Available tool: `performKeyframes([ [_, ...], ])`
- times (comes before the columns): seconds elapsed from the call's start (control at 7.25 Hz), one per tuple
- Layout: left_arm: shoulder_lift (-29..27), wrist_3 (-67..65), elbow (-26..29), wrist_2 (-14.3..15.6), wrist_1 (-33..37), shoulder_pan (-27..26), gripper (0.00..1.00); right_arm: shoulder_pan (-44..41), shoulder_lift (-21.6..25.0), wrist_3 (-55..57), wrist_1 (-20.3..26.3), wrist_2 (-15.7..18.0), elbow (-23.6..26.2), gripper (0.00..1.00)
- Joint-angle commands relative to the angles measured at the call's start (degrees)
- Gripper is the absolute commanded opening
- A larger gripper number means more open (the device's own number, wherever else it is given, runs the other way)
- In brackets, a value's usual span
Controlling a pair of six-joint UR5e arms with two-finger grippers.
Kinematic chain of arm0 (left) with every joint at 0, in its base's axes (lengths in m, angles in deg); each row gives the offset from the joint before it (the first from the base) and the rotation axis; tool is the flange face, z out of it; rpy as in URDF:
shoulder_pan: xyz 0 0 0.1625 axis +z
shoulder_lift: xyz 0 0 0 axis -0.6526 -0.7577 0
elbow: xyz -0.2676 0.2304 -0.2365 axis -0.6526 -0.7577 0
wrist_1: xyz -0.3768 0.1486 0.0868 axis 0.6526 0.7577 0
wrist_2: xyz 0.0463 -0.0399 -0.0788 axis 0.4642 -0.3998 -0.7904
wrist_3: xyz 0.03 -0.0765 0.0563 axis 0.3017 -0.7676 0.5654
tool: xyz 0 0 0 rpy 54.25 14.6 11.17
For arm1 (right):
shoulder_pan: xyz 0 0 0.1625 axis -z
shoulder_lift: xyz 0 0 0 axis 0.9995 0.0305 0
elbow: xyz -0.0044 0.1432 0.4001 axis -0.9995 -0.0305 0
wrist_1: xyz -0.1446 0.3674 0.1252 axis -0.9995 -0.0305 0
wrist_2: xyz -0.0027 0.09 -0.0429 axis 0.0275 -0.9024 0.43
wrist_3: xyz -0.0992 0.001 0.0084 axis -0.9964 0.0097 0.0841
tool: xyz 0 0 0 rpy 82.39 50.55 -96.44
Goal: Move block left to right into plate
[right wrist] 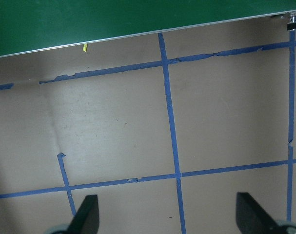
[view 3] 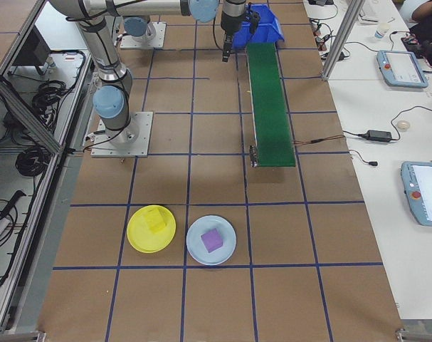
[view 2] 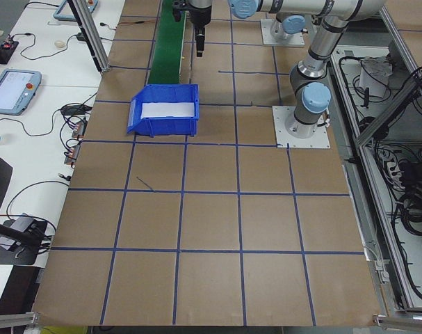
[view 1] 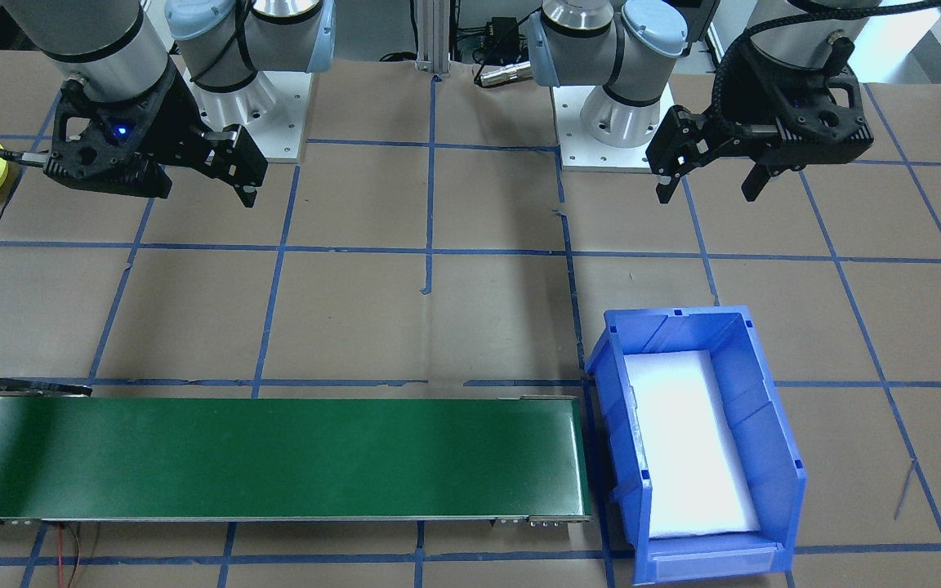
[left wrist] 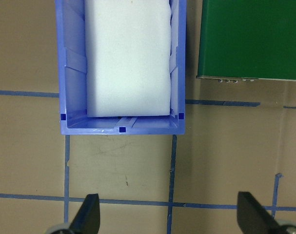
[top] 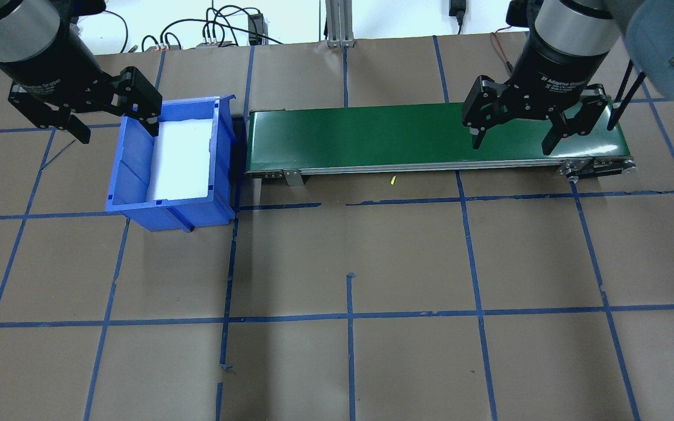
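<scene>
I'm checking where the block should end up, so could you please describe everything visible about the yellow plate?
The yellow plate is small, round and plastic-looking, with a shallow raised rim. It lies flat on the brown table, beside a pale blue plate, nearly touching it. A yellow block already rests on it. Neither gripper is near it.

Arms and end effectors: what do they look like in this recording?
Both arms are silver-grey tubes with pale blue joint caps on white square bases. Each black two-finger end effector, left and right, hangs from a black collar with white "Adaptive" lettering. A black braided cable runs along the left arm; a blue light glows on the right wrist mount.
</scene>
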Motion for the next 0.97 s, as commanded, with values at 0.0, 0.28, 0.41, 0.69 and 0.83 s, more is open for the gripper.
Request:
performKeyframes([
  [0.0,0.0,0.0,-0.1,-0.1,0.0,0.0,1.0,0.0,0.0,0.0,-2.6,0.0,0.8,1.0],
  [0.28,0.0,0.0,-0.2,0.1,0.0,0.0,1.0,0.0,0.0,-0.1,-2.6,0.0,1.1,1.0],
  [0.41,0.0,0.0,-0.2,0.3,0.3,-0.1,1.0,0.0,0.0,-0.1,-2.6,0.0,1.1,1.0],
  [0.69,0.0,0.2,-0.3,0.4,0.7,-0.1,1.0,0.0,0.1,-0.1,-2.6,0.0,1.1,1.0],
  [0.83,0.0,0.4,-0.4,0.4,0.9,-0.2,1.0,0.0,0.1,-0.1,-2.6,0.0,1.1,1.0],
])
